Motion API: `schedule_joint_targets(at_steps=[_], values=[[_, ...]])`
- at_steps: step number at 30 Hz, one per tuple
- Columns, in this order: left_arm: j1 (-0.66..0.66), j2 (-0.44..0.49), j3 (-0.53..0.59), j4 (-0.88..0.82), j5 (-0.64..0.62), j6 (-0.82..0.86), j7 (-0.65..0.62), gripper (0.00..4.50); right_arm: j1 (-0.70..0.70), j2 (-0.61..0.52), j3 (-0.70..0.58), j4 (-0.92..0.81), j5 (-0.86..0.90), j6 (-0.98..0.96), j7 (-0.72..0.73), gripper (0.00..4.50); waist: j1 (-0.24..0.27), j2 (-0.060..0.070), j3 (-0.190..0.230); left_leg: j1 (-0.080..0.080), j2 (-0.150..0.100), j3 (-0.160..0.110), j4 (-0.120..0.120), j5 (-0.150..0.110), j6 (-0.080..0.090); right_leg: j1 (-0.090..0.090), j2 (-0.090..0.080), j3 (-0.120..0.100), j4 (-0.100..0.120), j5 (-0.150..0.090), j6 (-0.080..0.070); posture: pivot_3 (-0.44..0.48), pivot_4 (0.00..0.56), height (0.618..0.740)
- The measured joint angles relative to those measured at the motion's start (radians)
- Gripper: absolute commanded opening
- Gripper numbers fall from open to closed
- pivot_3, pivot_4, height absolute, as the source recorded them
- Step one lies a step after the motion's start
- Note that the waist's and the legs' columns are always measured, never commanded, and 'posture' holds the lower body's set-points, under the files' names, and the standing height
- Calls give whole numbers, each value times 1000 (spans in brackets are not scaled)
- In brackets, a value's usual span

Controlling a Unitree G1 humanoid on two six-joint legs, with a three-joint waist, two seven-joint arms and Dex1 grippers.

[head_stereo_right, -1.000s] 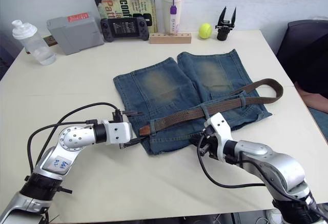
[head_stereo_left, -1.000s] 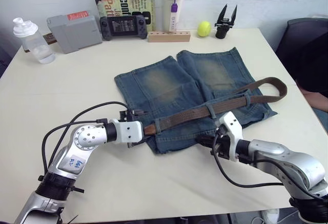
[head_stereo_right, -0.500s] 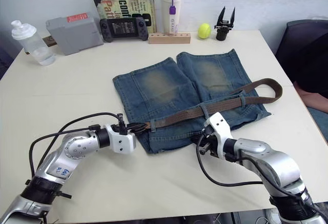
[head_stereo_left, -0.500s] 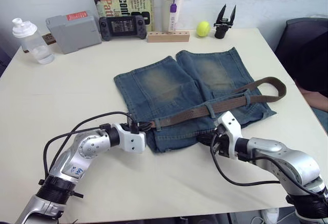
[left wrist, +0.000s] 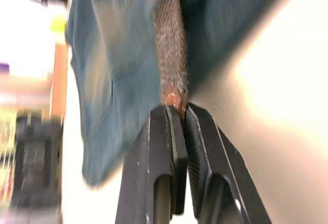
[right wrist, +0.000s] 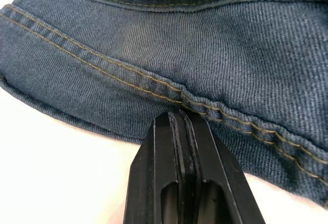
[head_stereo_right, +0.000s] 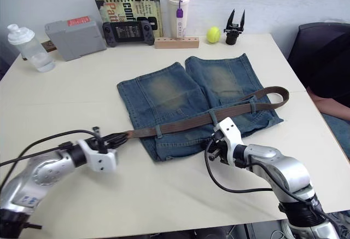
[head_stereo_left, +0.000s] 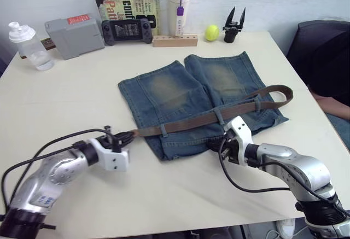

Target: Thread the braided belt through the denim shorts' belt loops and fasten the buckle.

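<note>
Belt end in my left gripper, strap running away to my right across the waistband

My left gripper [head_stereo_left: 124, 137] is clamped on the tan leather tip of the braided belt [head_stereo_left: 208, 117], just off the left edge of the denim shorts [head_stereo_left: 180, 88], which lie flat mid-table. From that tip the strap's long axis runs right and slightly away from me, under the belt loops [head_stereo_left: 219, 117], then curls back in a bend past the shorts' right side. I judge any further draw has to go leftward along that line, and the left arm is the one placed for it. My right gripper [head_stereo_left: 214, 145] has its fingers pressed together at the near hem; whether cloth is pinched between them I cannot tell. I cannot make out the buckle.
</note>
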Motion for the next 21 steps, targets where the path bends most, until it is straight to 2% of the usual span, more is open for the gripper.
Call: schedule_joint_targets(at_steps=[10, 15, 21], values=[[217, 15, 343, 129, -109, -66, 71, 58, -70, 0, 38, 47, -20, 28, 56, 0, -13, -2, -1, 0, 0, 0, -3, -3, -5, -1, 0, 0, -1, -1, -2, 0, 150, 709], [314, 4, 429, 215, -165, -97, 71, 58, -91, -5, 55, 62, -33, 33, 81, 0, -16, -4, -3, 0, 0, 0, -5, -3, -6, -2, 0, 0, -2, -1, -2, 0, 150, 709], [350, -13, 519, 318, -226, -90, 89, 58, -97, -7, 57, 70, -35, 35, 97, 0, -16, -5, -4, 1, 0, 0, -8, -3, -7, -3, 0, 0, -3, -2, -4, 0, 150, 709]])
